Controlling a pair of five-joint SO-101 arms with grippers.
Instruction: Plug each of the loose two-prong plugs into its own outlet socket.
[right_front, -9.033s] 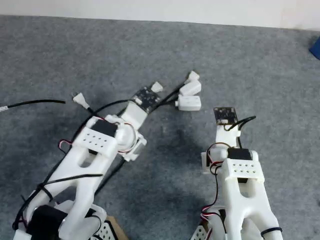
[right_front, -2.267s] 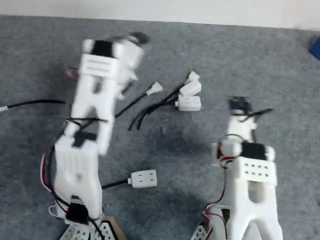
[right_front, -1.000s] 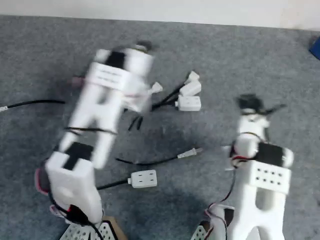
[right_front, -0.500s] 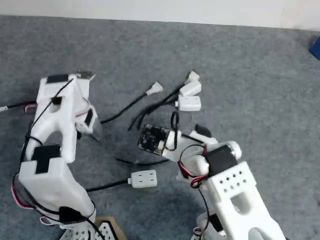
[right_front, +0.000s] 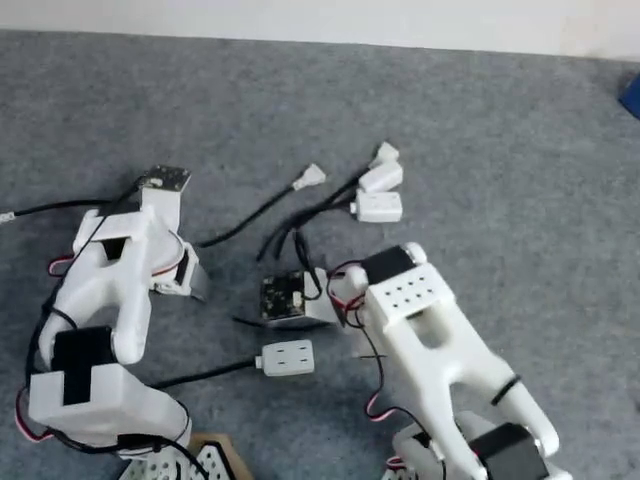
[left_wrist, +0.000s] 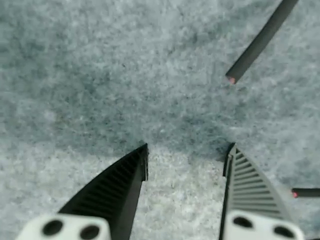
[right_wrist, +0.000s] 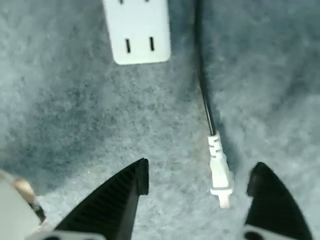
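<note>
**Q:** What stage of the task is shown?

**A:** By the layout, no plug is seated yet. The right hand is spread wide and grasps nothing. It hangs low over the grey bench. A loose two-prong plug lies between its fingers, nearer one of them and not gripped. The near socket lies just ahead, apart from the plug, its slots empty. The left hand is also released and empty, over bare bench with two black cable ends close by. Gripping the plug and every insertion appear to remain.

**Q:** How many of each item?

**A:** There are three white socket blocks in the high view. The near socket lies alone toward the arm bases. The two far sockets sit close together, farther out. Two plugs are certain: the one between the right hand's fingers, and a second plug lying free to the left of the far sockets. A small white piece at the far end of that pair may be a third plug. It cannot be told whether it is one, or whether it is seated in a socket.
</note>
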